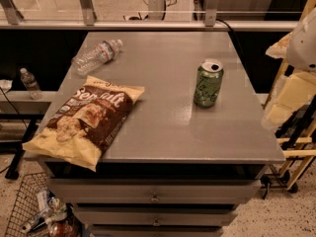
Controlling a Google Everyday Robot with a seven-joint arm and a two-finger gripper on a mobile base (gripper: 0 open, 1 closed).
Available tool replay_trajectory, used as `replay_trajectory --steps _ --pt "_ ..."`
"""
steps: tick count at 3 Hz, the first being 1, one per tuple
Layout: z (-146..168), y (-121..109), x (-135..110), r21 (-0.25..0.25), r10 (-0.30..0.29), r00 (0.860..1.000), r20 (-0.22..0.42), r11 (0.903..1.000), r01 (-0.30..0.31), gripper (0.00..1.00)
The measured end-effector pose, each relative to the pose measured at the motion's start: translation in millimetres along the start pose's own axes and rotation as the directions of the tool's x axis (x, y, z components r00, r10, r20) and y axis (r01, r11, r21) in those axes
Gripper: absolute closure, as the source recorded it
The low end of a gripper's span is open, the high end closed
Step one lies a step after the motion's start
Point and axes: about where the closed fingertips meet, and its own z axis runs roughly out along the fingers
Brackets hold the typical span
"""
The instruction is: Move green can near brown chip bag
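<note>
The task has not really begun, as far as I can judge: the green can [208, 84] stands upright at about 3 o'clock from the middle of the table [163, 58], well apart from the brown chip bag [86, 120], which lies flat at about 8 o'clock with one end hanging over the front-left corner. A water bottle [96, 55] lies on its side at 10 o'clock. My gripper [289, 100] hangs off the table at the right edge of view, beyond the can at 3 o'clock, touching nothing; it is spread wide open. Reaching, grasping, carrying and setting down are all left
</note>
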Motion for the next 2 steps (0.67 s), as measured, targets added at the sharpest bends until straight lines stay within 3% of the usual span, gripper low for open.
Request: replay_trajectory --steps 1,2 --pt "32 -14 6 -0.002 0.149 0.977 0.152 0.9886 -0.151 0.00" --pt "31 -34 -3 0.061 0.168 0.960 0.223 0.9807 -0.186 0.00"
